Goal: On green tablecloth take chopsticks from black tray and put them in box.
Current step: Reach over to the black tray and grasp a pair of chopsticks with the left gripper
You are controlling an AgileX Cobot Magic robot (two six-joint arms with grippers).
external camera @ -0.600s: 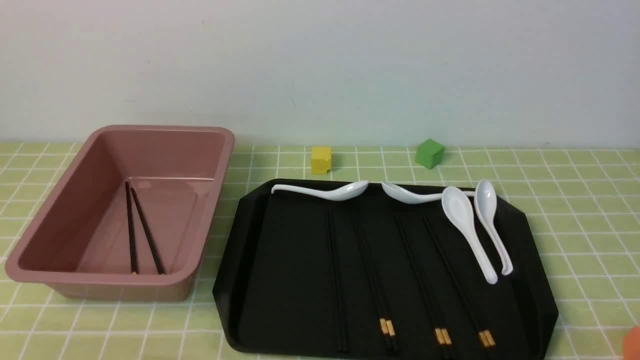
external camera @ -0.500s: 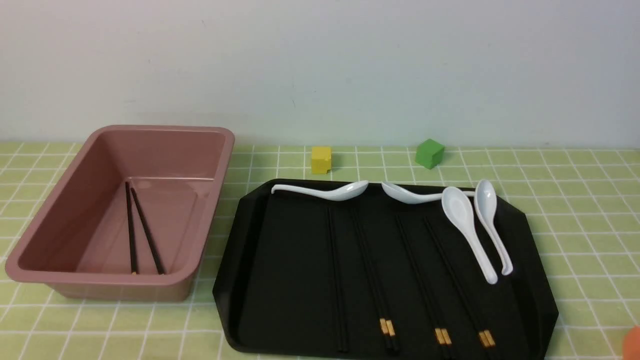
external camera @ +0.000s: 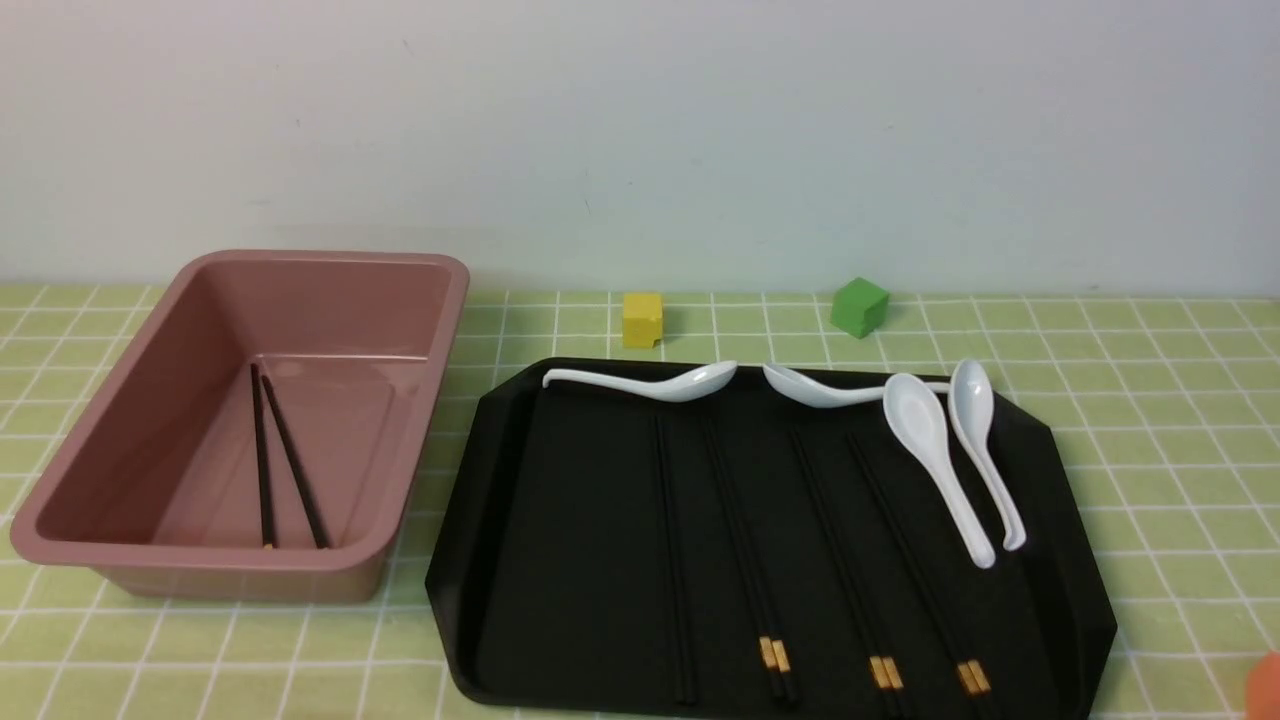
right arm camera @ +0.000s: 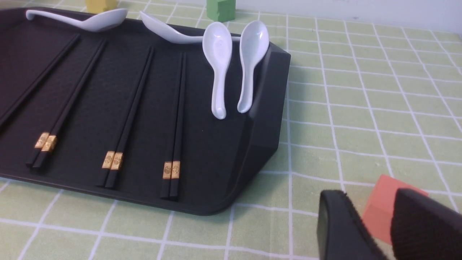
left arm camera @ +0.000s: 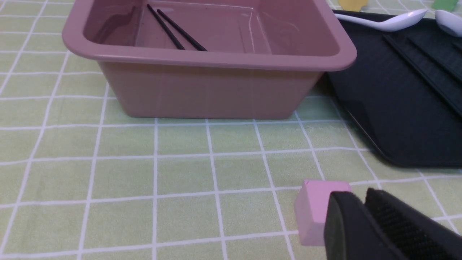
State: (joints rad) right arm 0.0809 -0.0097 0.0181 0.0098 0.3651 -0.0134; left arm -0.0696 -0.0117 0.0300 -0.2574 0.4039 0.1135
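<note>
The black tray lies on the green tablecloth, right of the pink box. An all-black pair of chopsticks lies along the tray's left part, beside three pairs with gold bands. Another dark pair rests on the box floor. Neither arm shows in the front view. My left gripper hovers low over the cloth on the near side of the box, shut and empty. My right gripper stands open and empty over the cloth, off the tray's near right corner.
Several white spoons lie along the tray's far and right side. A yellow cube and a green cube sit behind the tray. A pink cube lies by the left fingers, an orange cube behind the right ones.
</note>
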